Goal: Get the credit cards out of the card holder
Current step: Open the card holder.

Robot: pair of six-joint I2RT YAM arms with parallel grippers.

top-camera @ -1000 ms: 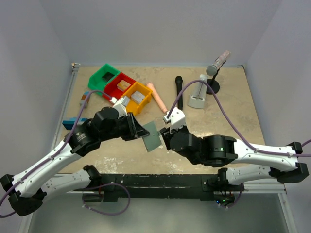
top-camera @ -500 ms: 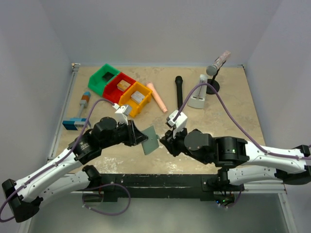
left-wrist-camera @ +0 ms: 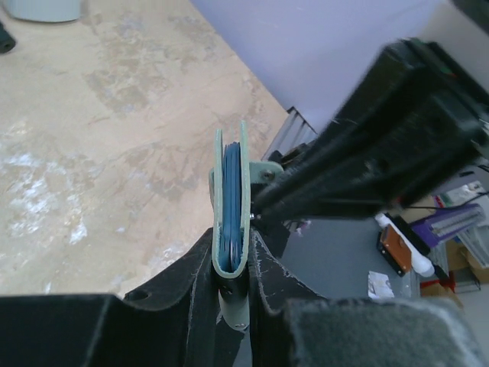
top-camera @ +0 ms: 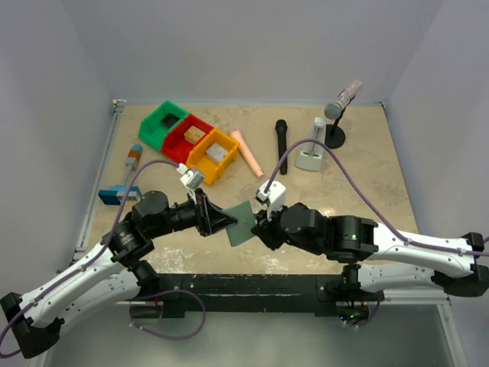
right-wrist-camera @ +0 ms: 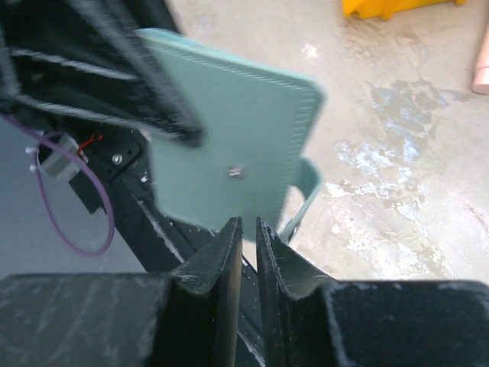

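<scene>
At the far left of the surface (top-camera: 359, 176) lies a blue-and-white block (top-camera: 114, 195), with an orange-banded tool (top-camera: 134, 158) just beyond it. Farther right, a green bin (top-camera: 166, 125), a red bin (top-camera: 191, 135) and a yellow bin (top-camera: 215, 155) stand touching in a diagonal row.

Near the front edge, the left pincer (top-camera: 227, 222) pinches the card holder (top-camera: 244, 224) and holds it off the surface between the two arms. In the left wrist view the holder stands edge-on in the fingers. Its two pale teal panels are slightly parted around dark blue layers, and whether those are credit cards cannot be told. No card shows apart from the holder.

The right pincer (right-wrist-camera: 246, 229) meets the holder from the right. Its fingers are drawn almost together, leaving a thin dark slit with nothing visible in it. Their tips sit at the holder's edge, just under a small metal stud (right-wrist-camera: 237, 173) and beside a teal strap tab (right-wrist-camera: 307, 191).

Farther right and far back lie a pink cylinder (top-camera: 246, 151) and a black microphone (top-camera: 281, 144). Beyond them are a white stand (top-camera: 311, 155) and a grey microphone on a black round base (top-camera: 334, 138).
</scene>
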